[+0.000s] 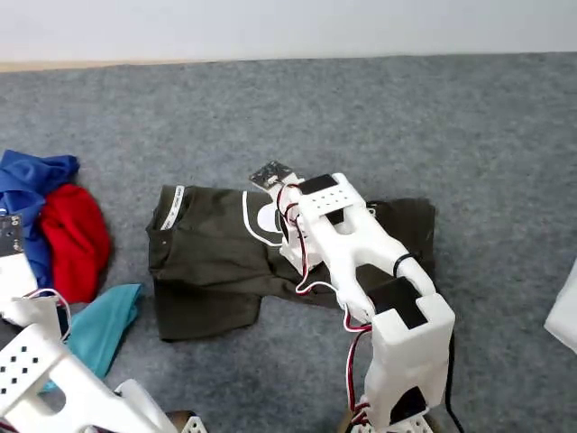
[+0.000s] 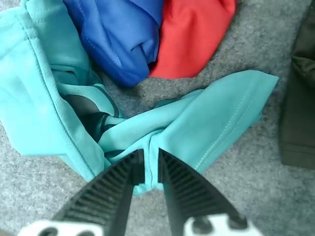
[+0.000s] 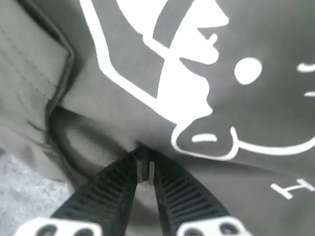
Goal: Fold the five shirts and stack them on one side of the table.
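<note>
A dark olive shirt (image 1: 212, 257) with a white print lies spread in the middle of the grey table. My right gripper (image 1: 287, 231) sits low over its printed chest. In the right wrist view the gripper (image 3: 143, 164) is shut on a raised fold of this olive shirt (image 3: 256, 113). A teal shirt (image 1: 101, 327) lies crumpled at the near left, beside my left arm (image 1: 36, 365). The left gripper (image 2: 147, 160) is nearly shut above the teal shirt (image 2: 216, 125), holding nothing. A blue shirt (image 1: 32, 185) and a red shirt (image 1: 74, 236) lie heaped at the left edge.
A white piece of cloth (image 1: 564, 316) shows at the right edge of the table. The blue shirt (image 2: 123, 39) and the red shirt (image 2: 194, 34) lie just beyond the teal one. Bare grey table (image 1: 361, 108) stretches across the back and the right.
</note>
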You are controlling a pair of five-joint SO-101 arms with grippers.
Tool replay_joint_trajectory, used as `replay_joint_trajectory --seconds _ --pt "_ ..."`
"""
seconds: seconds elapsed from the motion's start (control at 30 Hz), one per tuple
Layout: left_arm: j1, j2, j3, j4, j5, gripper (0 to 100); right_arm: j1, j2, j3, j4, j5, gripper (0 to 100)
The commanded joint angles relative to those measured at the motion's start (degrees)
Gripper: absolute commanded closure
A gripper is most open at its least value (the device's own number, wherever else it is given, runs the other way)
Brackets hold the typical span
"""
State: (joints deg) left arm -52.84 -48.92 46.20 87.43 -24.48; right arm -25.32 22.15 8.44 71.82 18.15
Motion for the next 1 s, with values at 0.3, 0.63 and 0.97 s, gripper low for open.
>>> replay_joint_trajectory --seconds 0.3,0.63,0.97 --pt "0.2 -1.1 -3.0 -2.1 0.6 94 -0.7 -8.6 -12.7 9.2 0.2 98.9" --pt "-9.4 -1.1 -8.0 -2.5 6.4 94 -8.7 -13.3 -14.6 23.1 6.3 98.9" --pt "-18.5 -0.7 -7.9 -2.5 6.2 94 -15.2 -22.4 -7.5 21.3 7.6 98.9"
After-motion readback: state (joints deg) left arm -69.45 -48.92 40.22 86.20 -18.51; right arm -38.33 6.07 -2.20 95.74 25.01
